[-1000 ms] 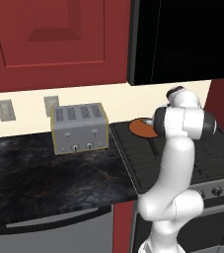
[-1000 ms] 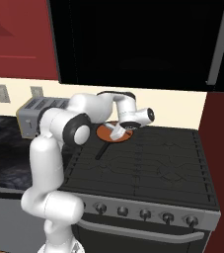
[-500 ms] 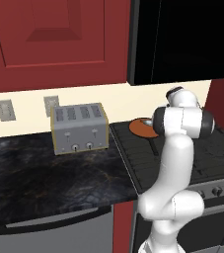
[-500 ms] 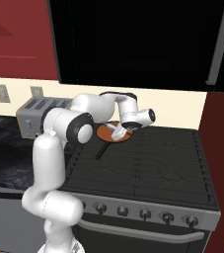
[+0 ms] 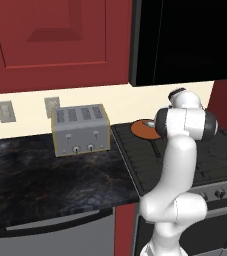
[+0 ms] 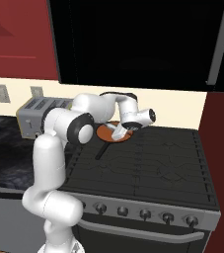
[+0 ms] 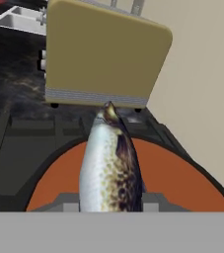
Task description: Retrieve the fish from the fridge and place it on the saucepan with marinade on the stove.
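My gripper (image 7: 111, 200) is shut on the fish (image 7: 111, 163), a speckled silver-grey fish with a dark back that points away from the hand. It hangs just above the orange-brown sauce of the saucepan with marinade (image 7: 182, 183). In the right base view the gripper (image 6: 118, 131) reaches down over the saucepan (image 6: 105, 132) at the back left of the stove (image 6: 148, 163), and the pan's black handle (image 6: 102, 149) points forward. In the left base view the saucepan (image 5: 141, 128) sits partly behind my arm on the stove (image 5: 220, 150). The fridge is out of view.
A silver four-slot toaster (image 5: 81, 130) stands on the dark stone counter (image 5: 45, 175) just left of the stove, close to the pan (image 7: 103, 54). A black microwave (image 6: 138, 42) hangs above the stove. Red cabinets (image 5: 50, 40) are overhead.
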